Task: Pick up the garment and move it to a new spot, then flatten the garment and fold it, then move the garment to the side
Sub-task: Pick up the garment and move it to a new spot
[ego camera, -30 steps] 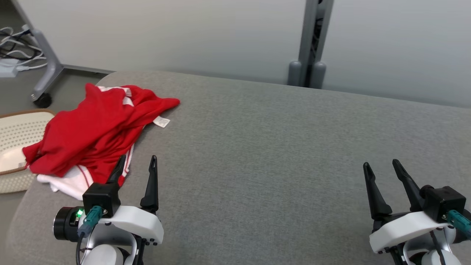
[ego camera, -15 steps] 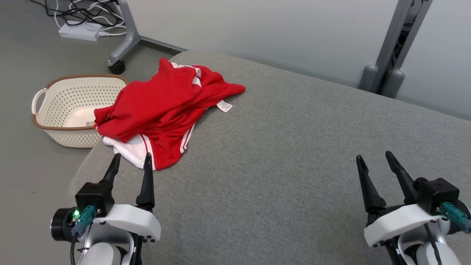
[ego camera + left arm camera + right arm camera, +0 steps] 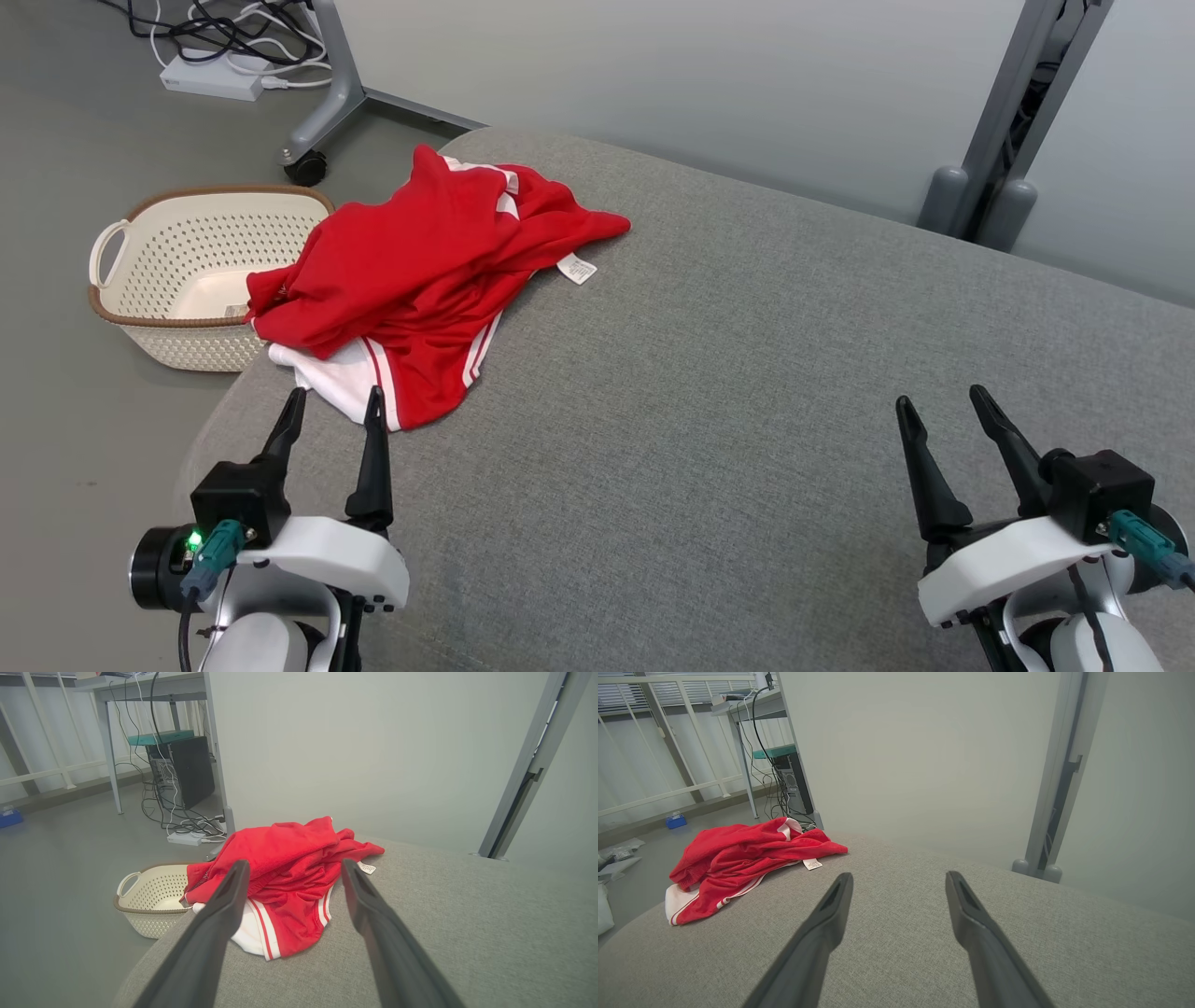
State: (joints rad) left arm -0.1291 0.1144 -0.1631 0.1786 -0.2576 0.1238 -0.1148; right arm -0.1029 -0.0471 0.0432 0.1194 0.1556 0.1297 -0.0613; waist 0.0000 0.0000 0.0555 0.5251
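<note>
On the left gripper point(image 3: 336, 393) the jaws stand spread and hold nothing, poised over the bench point(image 3: 709, 411) by its left edge. The 2 dark fingers point(image 3: 219, 914) point at the near hem of the garment point(image 3: 411, 271); they do not touch it. On the right gripper point(image 3: 939, 397) the jaws are spread too, empty, over bare grey cloth near the right edge, well apart from the garment. The garment, red with white stripes, lies crumpled at the far left corner of the bench, one fold hanging past the left edge. Its white label point(image 3: 576, 270) rests on the bench beside it. A cream basket point(image 3: 168, 345) stands on the floor just beside that edge.
</note>
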